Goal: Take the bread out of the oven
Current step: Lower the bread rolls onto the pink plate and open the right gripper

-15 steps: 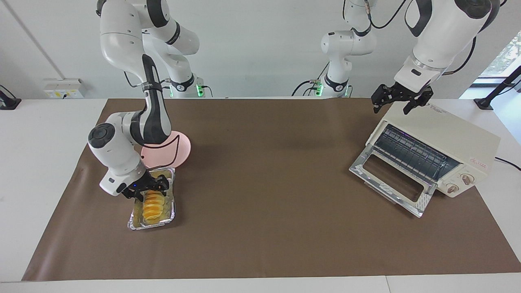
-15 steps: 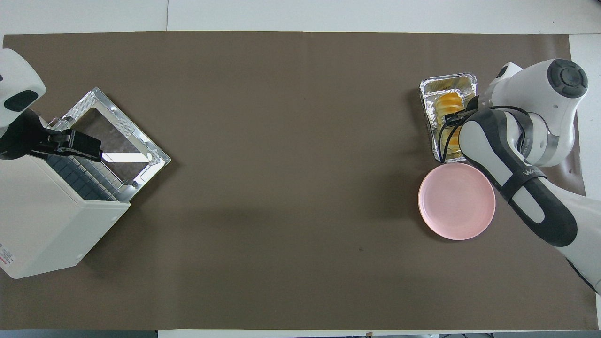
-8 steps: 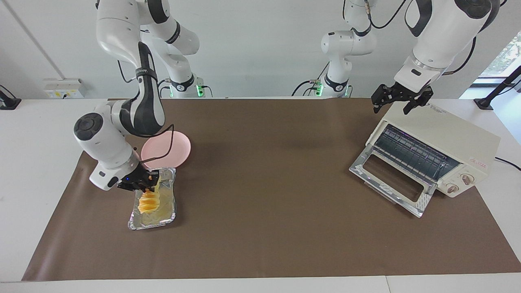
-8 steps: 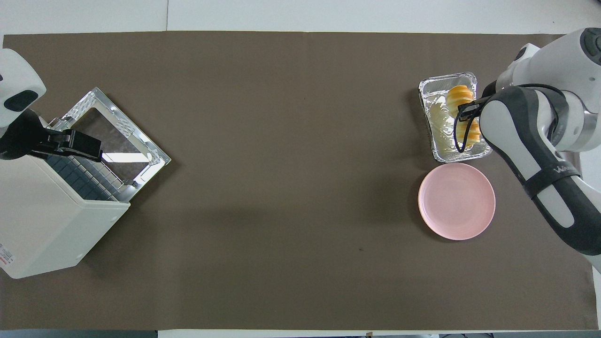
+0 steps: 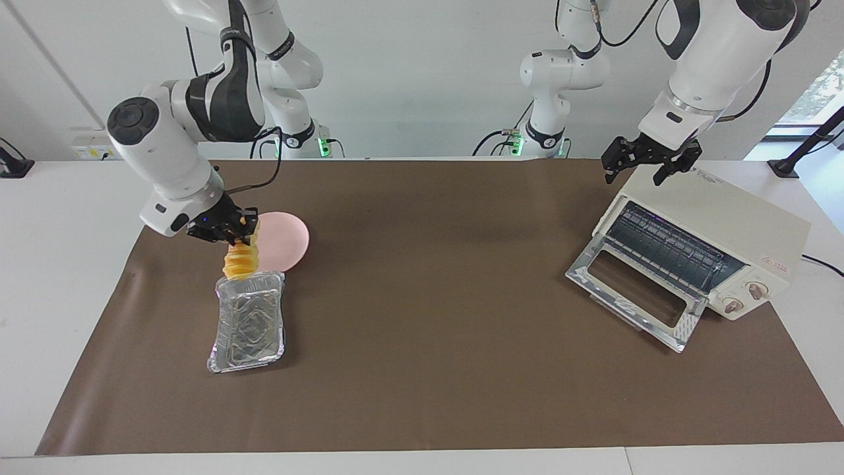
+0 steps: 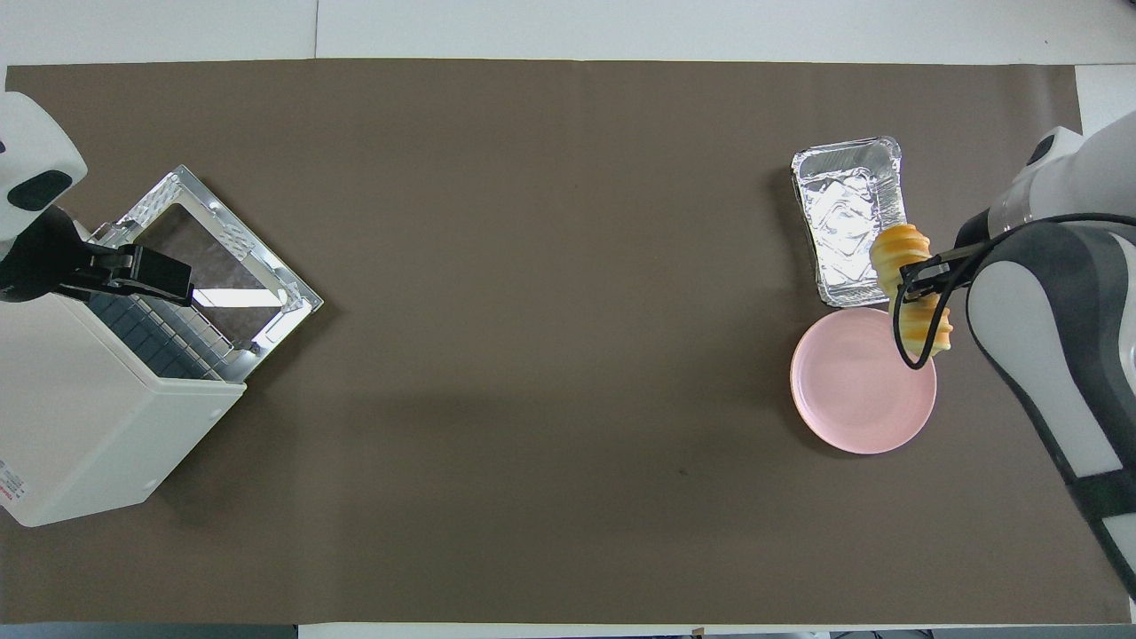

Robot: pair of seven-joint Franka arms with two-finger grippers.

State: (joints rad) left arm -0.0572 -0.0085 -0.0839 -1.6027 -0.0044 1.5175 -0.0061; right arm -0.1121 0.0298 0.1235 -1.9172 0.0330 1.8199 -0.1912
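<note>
**Bread held aloft by right gripper, clear of foil tray**

Right gripper (image 5: 232, 227) — raised in the air at the right arm's end of the counter (image 5: 435, 396), pinching the middle of the bread (image 5: 241, 260). The loaf is held roughly level, crosswise in the gripper. In the facing view, its end farther from the robots is seen against the rim of the foil tray (image 5: 249, 330) nearest the robots. The loaf tip does not touch that rim. In the overhead view the bread covers the gap between tray and pink plate (image 5: 287, 239), overlapping the rim of each.

Foil tray — lies flat on the brown mat (image 5: 435, 369), with nothing in it; its crinkled floor is fully visible. The pink plate lies just beside it, nearer to the robots, with nothing on it.

Oven (image 5: 709, 247) — stands at the left arm's end of the counter, well apart from the bread. Its glass door (image 5: 633, 297) is folded down and open, and the wire rack (image 5: 669, 247) is visible inside.

Left gripper (image 5: 649, 161) — waits above the oven's open front, fingers spread wide, holding nothing. It does not touch the oven's top.
</note>
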